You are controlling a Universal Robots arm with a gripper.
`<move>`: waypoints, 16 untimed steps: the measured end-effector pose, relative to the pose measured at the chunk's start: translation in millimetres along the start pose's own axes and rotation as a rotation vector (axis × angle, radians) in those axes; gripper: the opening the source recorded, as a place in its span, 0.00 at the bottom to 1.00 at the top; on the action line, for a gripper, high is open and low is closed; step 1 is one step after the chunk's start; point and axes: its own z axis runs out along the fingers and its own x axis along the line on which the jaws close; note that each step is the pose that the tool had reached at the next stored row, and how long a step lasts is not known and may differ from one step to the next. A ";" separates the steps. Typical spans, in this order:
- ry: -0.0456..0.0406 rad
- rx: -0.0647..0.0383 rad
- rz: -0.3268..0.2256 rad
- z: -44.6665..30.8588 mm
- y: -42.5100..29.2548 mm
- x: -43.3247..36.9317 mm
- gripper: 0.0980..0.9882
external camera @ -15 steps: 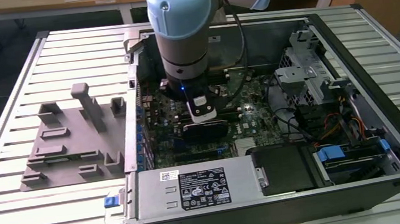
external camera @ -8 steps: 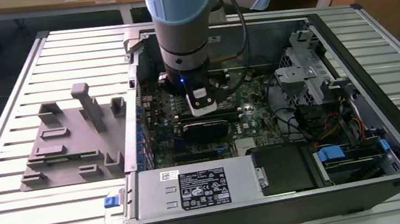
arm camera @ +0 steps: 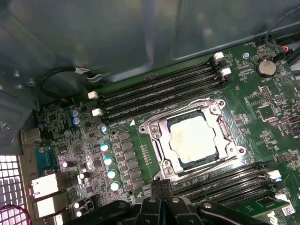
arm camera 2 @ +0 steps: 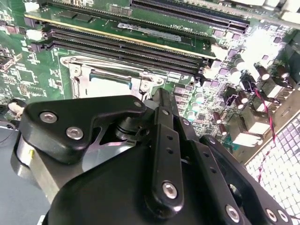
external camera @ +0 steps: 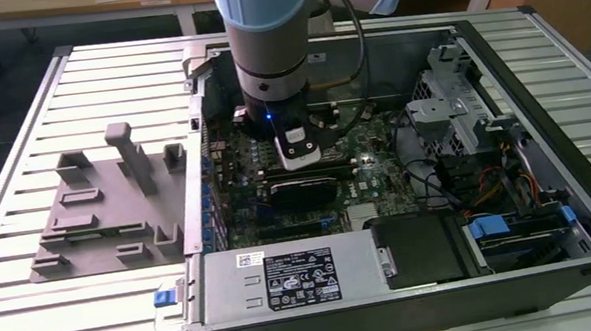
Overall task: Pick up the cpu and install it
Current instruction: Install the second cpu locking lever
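Already the cpu [arm camera: 193,138] is seated in the socket [arm camera: 161,136]. The gripper [arm camera: 161,185] is held just beside it; whether its fingers are parted cannot be told.

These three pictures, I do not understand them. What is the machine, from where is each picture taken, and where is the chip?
The machine is a robot arm reaching down into an open computer case that lies on a slatted table. The exterior view comes from a camera off the arm. Both wrist views come from cameras riding on the arm, looking at the green motherboard. In the first wrist view the cpu, a pale square chip, sits inside its metal socket frame. The black gripper is just beside it. A grey plastic tray lies beside the case.
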 end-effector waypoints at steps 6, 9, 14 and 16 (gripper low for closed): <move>-0.0053 0.016 -0.001 0.5 2.9 -5.5 0.01; -0.0084 0.025 -0.001 1.4 7.0 -8.4 0.01; -0.0123 0.037 -0.002 2.9 13.7 -14.8 0.01; -0.0137 0.041 -0.002 3.4 16.1 -17.5 0.01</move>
